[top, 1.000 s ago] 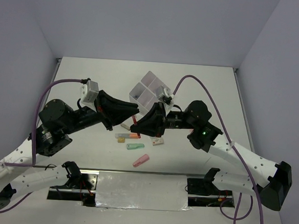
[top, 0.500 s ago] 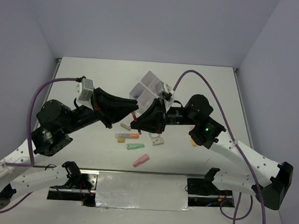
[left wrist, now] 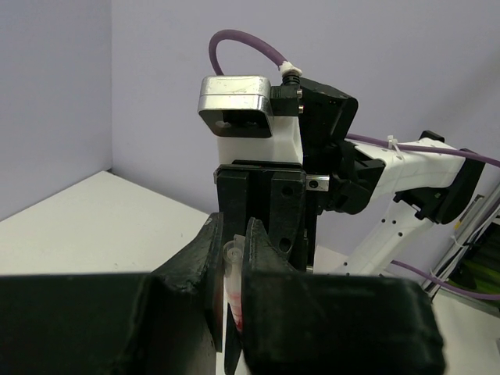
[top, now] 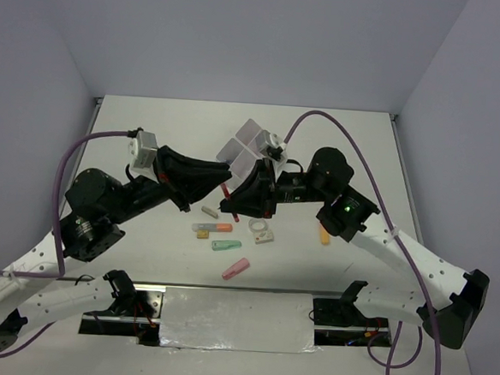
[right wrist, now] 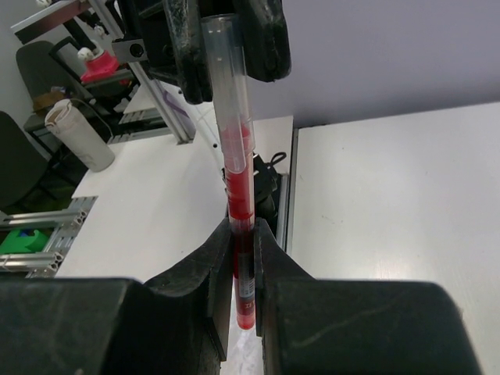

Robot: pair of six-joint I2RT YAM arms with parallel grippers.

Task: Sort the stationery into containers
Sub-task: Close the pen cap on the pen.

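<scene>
Pinching, with the fingers [left wrist: 205, 262] of the left gripper [left wrist: 232, 234], the clear end of a red pen [right wrist: 238, 176]; pads pressing on the barrel from both sides, no gap showing. Clamping, with the fingers [right wrist: 205, 285] of the right gripper [right wrist: 242, 234], the red-filled stretch of the same pen, further down the barrel as seen from the right wrist. Holding the pen in the air between the two grippers, tips meeting over the middle of the table [top: 178, 118]; pen standing near upright in the right wrist view.

Observing, in the top view, the translucent white divided box [top: 252, 133] just beyond the grippers, partly hidden behind the right wrist camera; contents not discernible.

Observing on the table, on the near side of the grippers and outside the box:
- a small beige piece [top: 210, 211], closest to the pen
- an orange marker [top: 221, 228] just nearer than that
- a green marker [top: 226, 245] beside the orange one
- a pink marker [top: 236, 269], nearest the arm bases
- a clear tape roll [top: 258, 225] with a small flat item [top: 265, 237] just beside it

Noting a second orange marker [top: 323, 237] lying apart from the rest, next to the right arm.
</scene>
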